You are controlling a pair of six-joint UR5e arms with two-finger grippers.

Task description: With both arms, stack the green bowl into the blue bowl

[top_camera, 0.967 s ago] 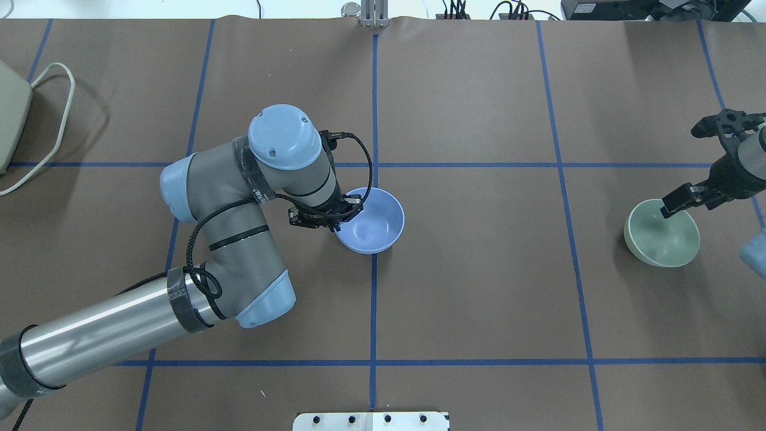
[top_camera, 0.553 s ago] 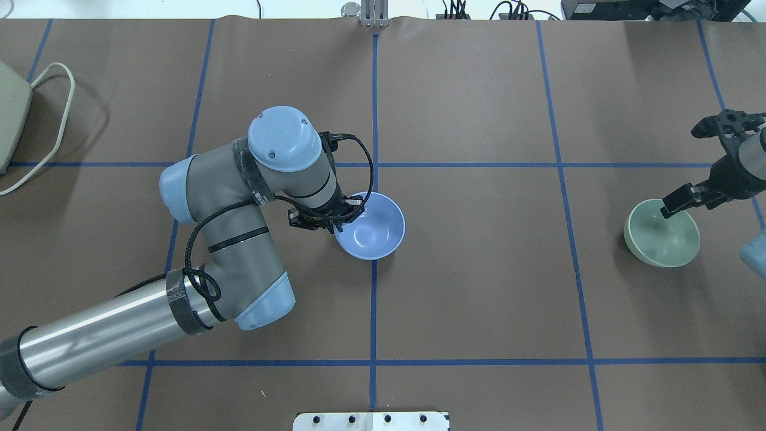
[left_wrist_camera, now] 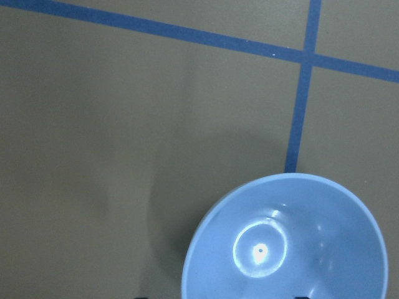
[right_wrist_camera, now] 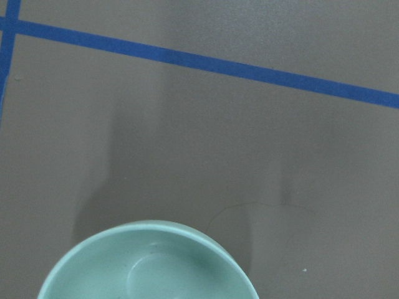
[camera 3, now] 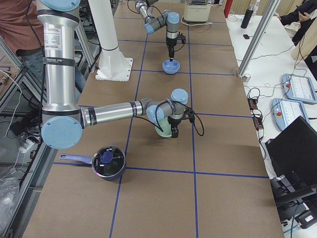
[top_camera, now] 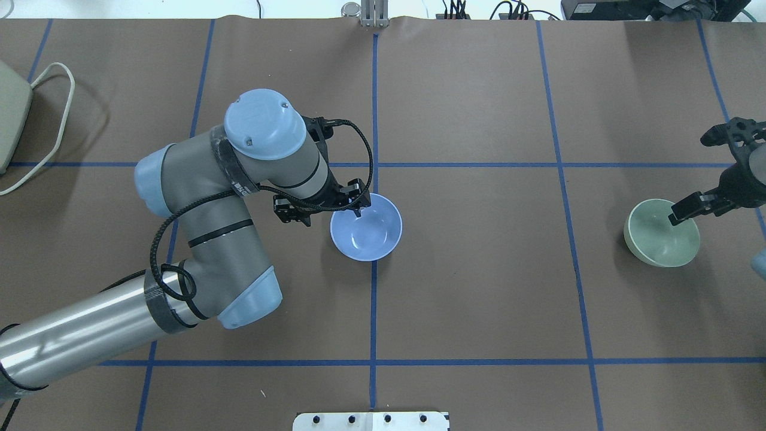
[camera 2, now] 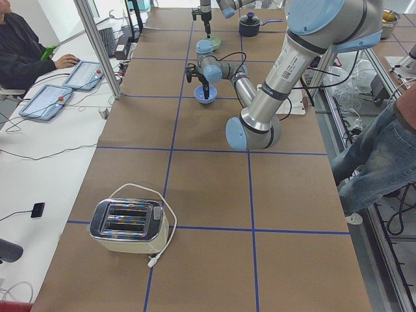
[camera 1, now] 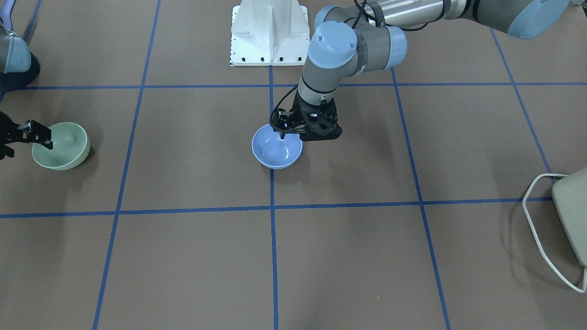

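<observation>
The blue bowl (top_camera: pixel 366 226) sits upright near the table's middle, on a blue tape line; it also shows in the front view (camera 1: pixel 277 146) and the left wrist view (left_wrist_camera: pixel 283 240). My left gripper (top_camera: pixel 326 212) hovers open over its left rim, one finger above the bowl, the other outside. The green bowl (top_camera: pixel 661 232) sits at the far right, also in the front view (camera 1: pixel 60 145) and the right wrist view (right_wrist_camera: pixel 146 265). My right gripper (top_camera: pixel 697 206) is open, with one finger (top_camera: pixel 680 214) over the bowl's inside.
A beige toaster (top_camera: pixel 9 120) with a white cord stands at the far left edge. A dark pot with a blue lid knob (camera 3: pixel 106 161) sits near the right arm's end. The white pedestal base (camera 1: pixel 268 32) is at the robot's side. Operators sit beside the table.
My left arm has risen straight up and the blue bowl has settled flat, slightly nearer. My right gripper has shifted a little to the right over the green bowl.
</observation>
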